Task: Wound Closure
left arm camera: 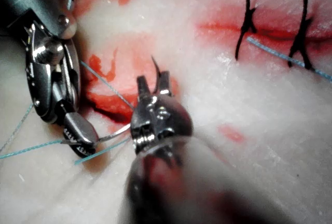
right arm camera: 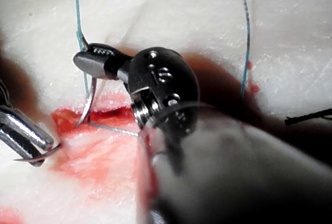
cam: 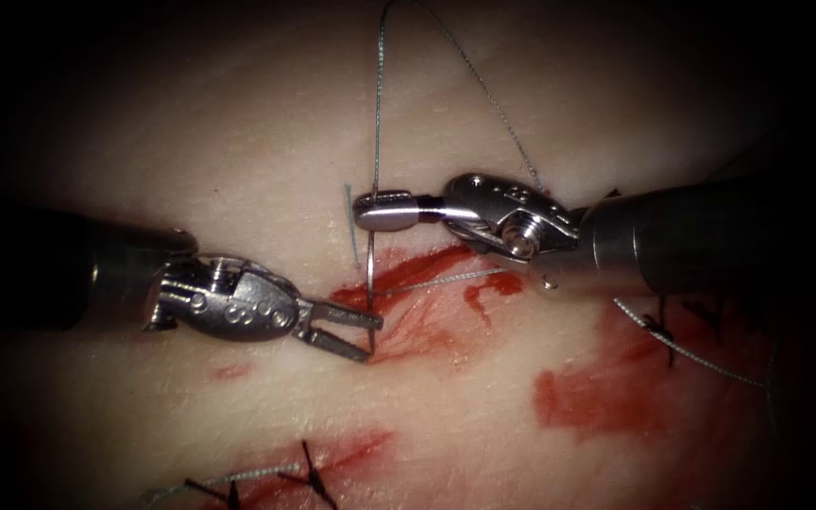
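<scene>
Right tool (cam: 382, 210) clamped on the needle (cam: 368, 269) near its thread end; left tool (cam: 351, 335) parted narrowly around the tip emerging from the tissue (cam: 238, 142). Stiff, slick steel, probably: best gripped behind the tip.

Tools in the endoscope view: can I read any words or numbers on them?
Left tool: tiny marks on its wrist, too blurred to read; open jaws hold nothing, beside the tip of the needle.
Right tool: tiny marks, unreadable; jaws shut on the needle near its thread end, its middle in the tissue.
</scene>
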`<state>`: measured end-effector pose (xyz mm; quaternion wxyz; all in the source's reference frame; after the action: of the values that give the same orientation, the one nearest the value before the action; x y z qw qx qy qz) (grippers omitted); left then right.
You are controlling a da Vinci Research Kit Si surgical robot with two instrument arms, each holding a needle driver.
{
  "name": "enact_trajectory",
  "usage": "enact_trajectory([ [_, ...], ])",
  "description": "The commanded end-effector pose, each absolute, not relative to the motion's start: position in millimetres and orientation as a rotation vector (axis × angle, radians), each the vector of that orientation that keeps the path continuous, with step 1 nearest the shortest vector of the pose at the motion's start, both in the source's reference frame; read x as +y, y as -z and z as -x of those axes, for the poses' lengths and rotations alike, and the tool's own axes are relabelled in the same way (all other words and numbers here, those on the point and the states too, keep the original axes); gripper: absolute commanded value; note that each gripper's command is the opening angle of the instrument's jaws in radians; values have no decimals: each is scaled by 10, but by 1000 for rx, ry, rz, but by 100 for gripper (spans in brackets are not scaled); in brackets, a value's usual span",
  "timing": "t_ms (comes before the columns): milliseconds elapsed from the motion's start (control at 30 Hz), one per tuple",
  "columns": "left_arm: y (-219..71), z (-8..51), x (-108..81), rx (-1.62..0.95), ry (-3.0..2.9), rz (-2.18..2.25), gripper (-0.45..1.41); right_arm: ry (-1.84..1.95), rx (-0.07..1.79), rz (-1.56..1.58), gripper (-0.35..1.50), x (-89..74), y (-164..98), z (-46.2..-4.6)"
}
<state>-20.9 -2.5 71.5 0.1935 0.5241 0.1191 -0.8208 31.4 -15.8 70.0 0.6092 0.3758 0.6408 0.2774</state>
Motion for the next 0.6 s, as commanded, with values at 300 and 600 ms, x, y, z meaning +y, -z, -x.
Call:
enact_trajectory([
  [300,-736,229,-39,379,2312,-1477,22,-645,1485,-874,-35,-160,-703,-322],
  [600,-739,229,-38,412,2358,-1481,16,-628,1493,-855,-35,-161,-701,-322],
])
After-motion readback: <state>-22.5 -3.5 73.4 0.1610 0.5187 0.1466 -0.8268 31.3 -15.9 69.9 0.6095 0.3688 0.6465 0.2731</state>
